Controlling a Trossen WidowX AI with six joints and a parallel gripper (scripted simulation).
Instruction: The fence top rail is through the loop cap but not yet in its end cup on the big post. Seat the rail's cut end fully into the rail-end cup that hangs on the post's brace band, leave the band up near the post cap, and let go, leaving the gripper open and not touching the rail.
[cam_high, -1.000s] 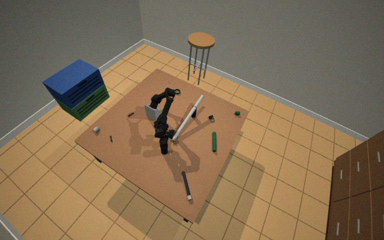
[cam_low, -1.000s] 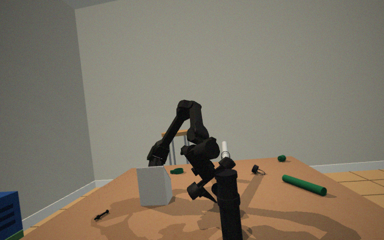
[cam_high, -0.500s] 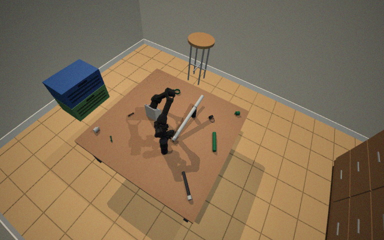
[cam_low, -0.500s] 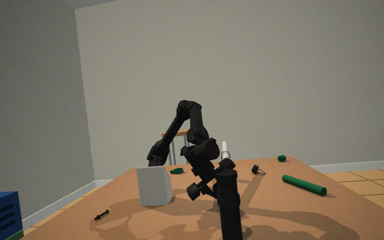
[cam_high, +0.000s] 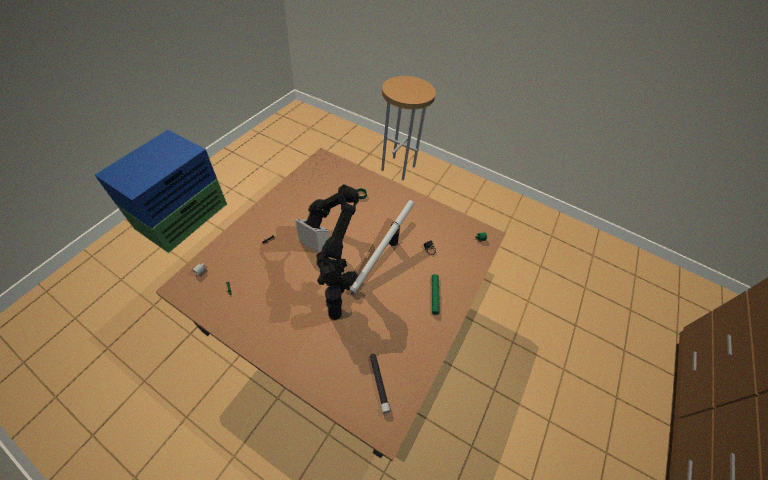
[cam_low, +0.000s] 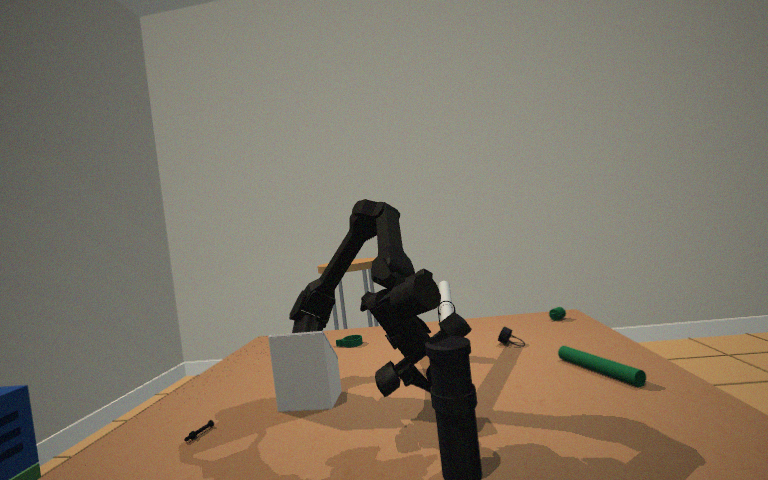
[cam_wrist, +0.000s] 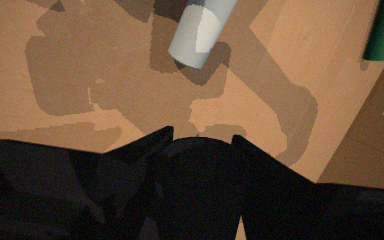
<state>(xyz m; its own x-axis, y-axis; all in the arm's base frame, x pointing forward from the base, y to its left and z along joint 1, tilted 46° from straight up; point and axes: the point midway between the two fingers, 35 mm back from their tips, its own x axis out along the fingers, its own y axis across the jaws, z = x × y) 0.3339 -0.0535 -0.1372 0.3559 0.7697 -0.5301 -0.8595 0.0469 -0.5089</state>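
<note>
While top view shows whole white rail (cam_high: 382, 246) (cam_low: 445, 300) (cam_wrist: 202, 37) beyond post (cam_high: 334, 303) (cam_low: 455, 418), wrist view shows its round end apart from cup (cam_wrist: 197, 175). Gripper (cam_high: 343, 279) (cam_low: 431, 362) (cam_wrist: 202, 137) pinching smooth black cup beside post; in exterior view, post hides cup and rail's near end.

No readable text, label, brand, number or sign is being shown on anything in the top, exterior or wrist views; no lettering is being made out on any surface anywhere.
</note>
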